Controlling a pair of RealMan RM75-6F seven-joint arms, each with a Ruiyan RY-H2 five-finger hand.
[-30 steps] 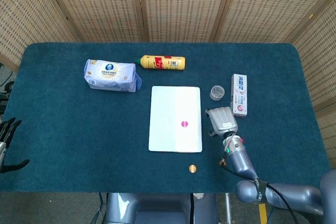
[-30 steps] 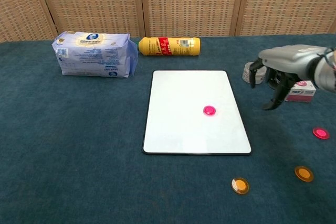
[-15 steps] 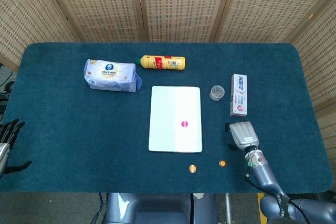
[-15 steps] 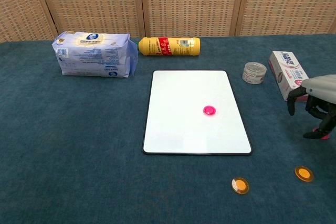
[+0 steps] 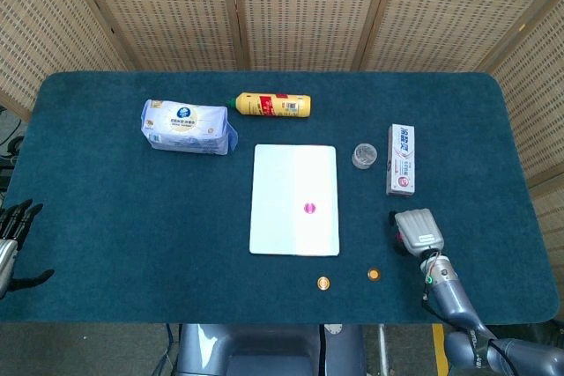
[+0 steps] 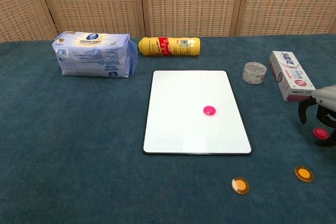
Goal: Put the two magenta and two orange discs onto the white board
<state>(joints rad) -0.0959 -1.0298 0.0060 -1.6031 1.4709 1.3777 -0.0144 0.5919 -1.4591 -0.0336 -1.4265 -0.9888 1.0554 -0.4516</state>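
The white board [image 5: 294,184] [image 6: 178,124] lies flat at the table's middle with one magenta disc [image 5: 309,209] [image 6: 209,110] on it. A second magenta disc [image 6: 321,133] rests on the cloth to the right of the board. My right hand [image 5: 417,231] [image 6: 321,104] hovers just over it, dark fingers curved down on either side, holding nothing; the head view hides that disc under the hand. Two orange discs [image 5: 323,283] [image 5: 374,275] [image 6: 240,185] [image 6: 303,173] lie near the front edge. My left hand [image 5: 9,228] is held with fingers spread over the table's left edge.
A pack of wipes [image 5: 189,126] [image 6: 94,54] and a yellow bottle [image 5: 271,105] [image 6: 169,46] lie behind the board. A small clear jar [image 5: 365,156] [image 6: 254,72] and a toothpaste box [image 5: 402,159] [image 6: 291,75] sit at the right, just behind my right hand.
My right hand has travelled from beside the jar and box rightward and toward the front, lowering over the loose magenta disc. The left hand has barely moved.
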